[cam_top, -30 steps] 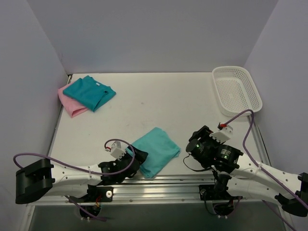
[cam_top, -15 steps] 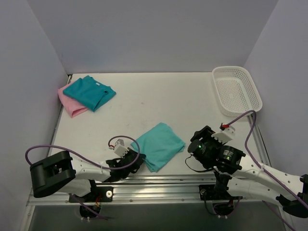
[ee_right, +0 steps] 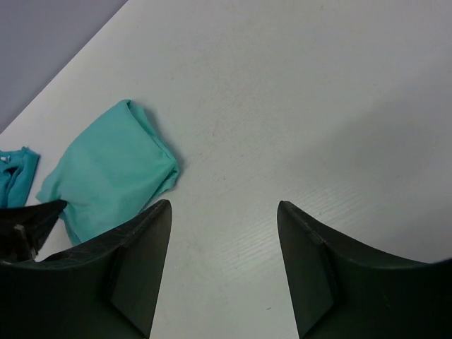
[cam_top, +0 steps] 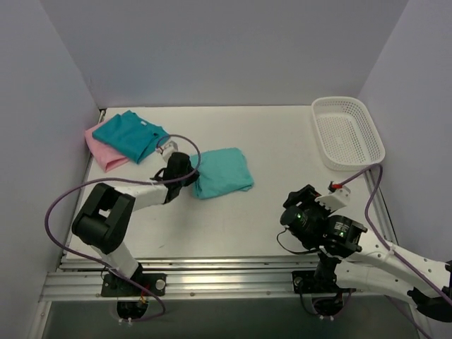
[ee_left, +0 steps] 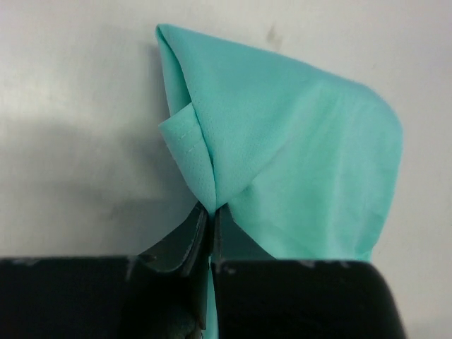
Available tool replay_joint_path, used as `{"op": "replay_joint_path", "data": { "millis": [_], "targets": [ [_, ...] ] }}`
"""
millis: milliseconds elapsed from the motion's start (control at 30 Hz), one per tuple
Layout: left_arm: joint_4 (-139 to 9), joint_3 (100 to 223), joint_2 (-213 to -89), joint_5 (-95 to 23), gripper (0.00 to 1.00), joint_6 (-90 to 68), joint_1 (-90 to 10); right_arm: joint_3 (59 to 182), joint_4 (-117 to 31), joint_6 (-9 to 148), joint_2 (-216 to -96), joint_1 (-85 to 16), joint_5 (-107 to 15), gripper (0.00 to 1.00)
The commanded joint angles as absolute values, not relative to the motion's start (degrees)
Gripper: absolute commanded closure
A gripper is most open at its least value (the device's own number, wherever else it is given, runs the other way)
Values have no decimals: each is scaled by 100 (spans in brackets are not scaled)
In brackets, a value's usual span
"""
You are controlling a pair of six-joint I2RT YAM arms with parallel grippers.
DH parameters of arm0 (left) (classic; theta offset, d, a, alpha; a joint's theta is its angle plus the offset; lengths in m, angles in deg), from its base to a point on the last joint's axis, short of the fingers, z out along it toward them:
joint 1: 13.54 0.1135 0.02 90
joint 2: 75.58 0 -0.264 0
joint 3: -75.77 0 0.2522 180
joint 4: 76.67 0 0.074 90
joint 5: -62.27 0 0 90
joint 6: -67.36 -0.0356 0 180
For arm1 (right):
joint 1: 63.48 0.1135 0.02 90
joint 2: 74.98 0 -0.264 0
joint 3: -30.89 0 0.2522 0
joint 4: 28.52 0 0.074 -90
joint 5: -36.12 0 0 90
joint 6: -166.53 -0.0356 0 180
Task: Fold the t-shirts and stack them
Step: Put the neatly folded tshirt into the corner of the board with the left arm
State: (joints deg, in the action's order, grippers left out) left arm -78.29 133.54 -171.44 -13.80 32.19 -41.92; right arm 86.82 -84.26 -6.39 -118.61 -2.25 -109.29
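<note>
Currently L gripper (ee_left: 210,220) is pinching the folded light sea-green tee (cam_top: 220,171) at its edge, jaws closed on fabric; tee is lying mid-table. R gripper (ee_right: 224,212) is hovering open, holding nothing. Teal-blue tee (cam_top: 131,135) is resting atop pink tee (cam_top: 104,159), back-left corner: 2 stacked.

three t-shirts (cam_top: 221,171), one basket (cam_top: 348,131), two arms (cam_top: 134,196)
</note>
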Motion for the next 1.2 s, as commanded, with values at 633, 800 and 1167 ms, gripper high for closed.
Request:
{"op": "replay_joint_path", "data": {
  "millis": [633, 800, 1167],
  "targets": [
    [-4613, 18813, -19406, -2606, 98, 434, -1741, 8411, -8755, -600, -10855, -187, -11311, 44],
    [-4393, 19060, -19274, -2764, 98, 355, -1451, 8403, -8711, -583, -10873, -196, -11373, 44],
    [-3936, 19763, -19274, -3054, 98, 100, -1020, 8403, -8596, -433, -11004, -187, -11373, 43]
  ]
}}
